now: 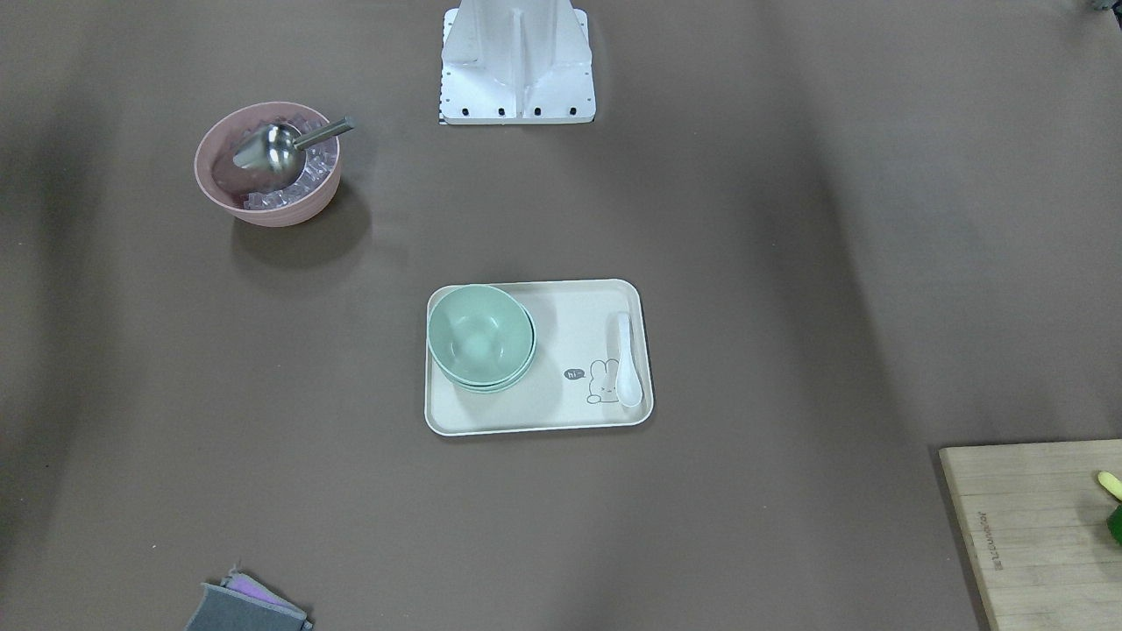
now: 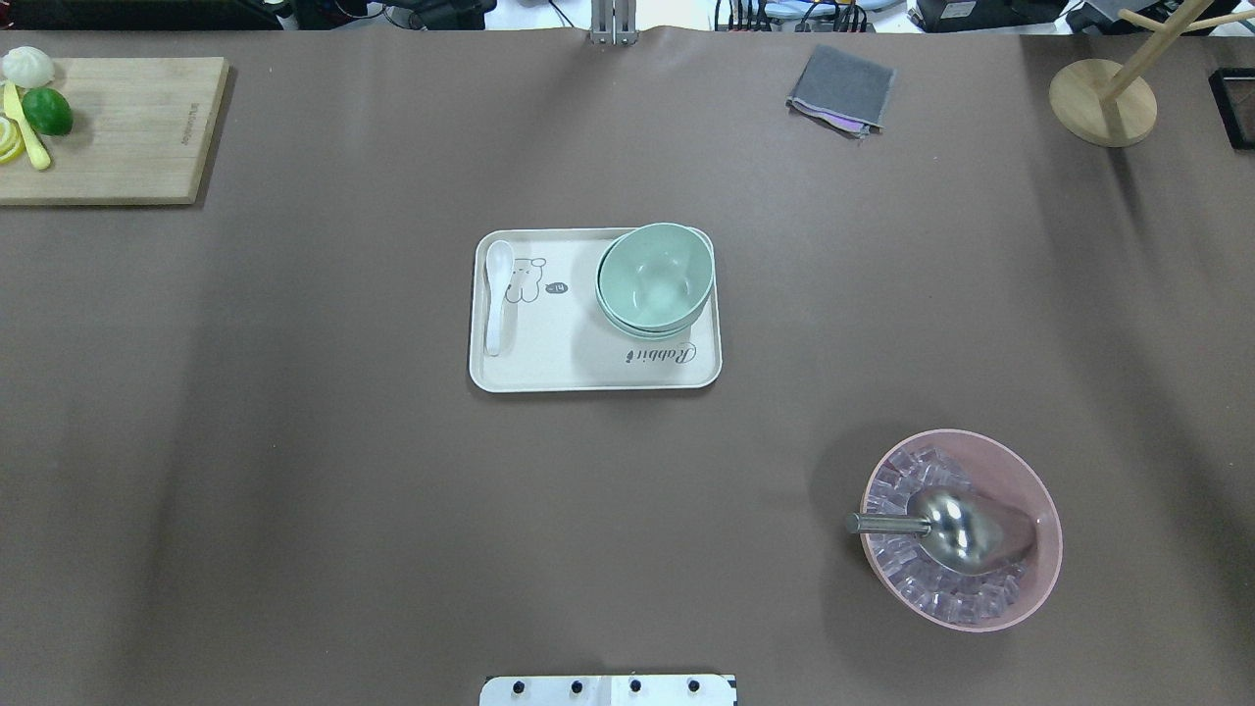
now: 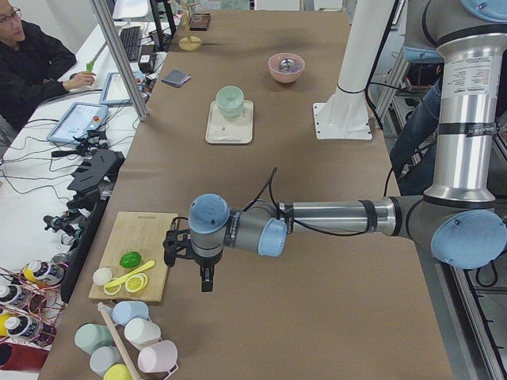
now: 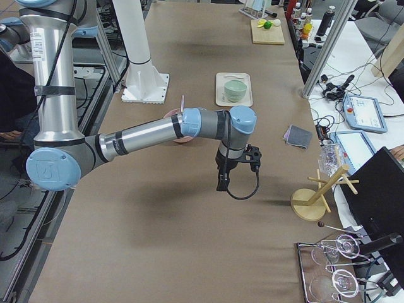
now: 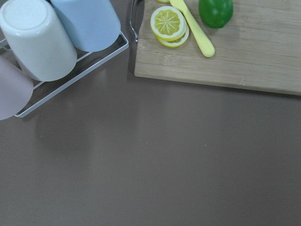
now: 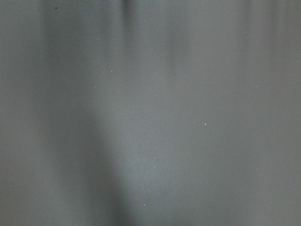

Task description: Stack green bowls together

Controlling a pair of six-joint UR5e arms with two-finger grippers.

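The green bowls (image 2: 655,277) sit nested in one stack at the right end of a cream tray (image 2: 549,365), seen also from the front (image 1: 480,337). At least two rims show; the exact number I cannot tell. A white spoon (image 2: 497,294) lies at the tray's other end. My left gripper (image 3: 207,281) hangs over the table near the cutting board, far from the tray. My right gripper (image 4: 221,183) hangs over bare table, also far from the tray. Both show only in side views, and both are open.
A pink bowl (image 2: 1015,469) with ice cubes and a metal scoop (image 2: 956,525) stands at the near right. A wooden cutting board (image 2: 127,127) with lime and lemon slices is far left. A grey cloth (image 2: 841,88) and a wooden stand (image 2: 1103,103) are far right. Cups on a rack (image 5: 37,42) lie beside the board.
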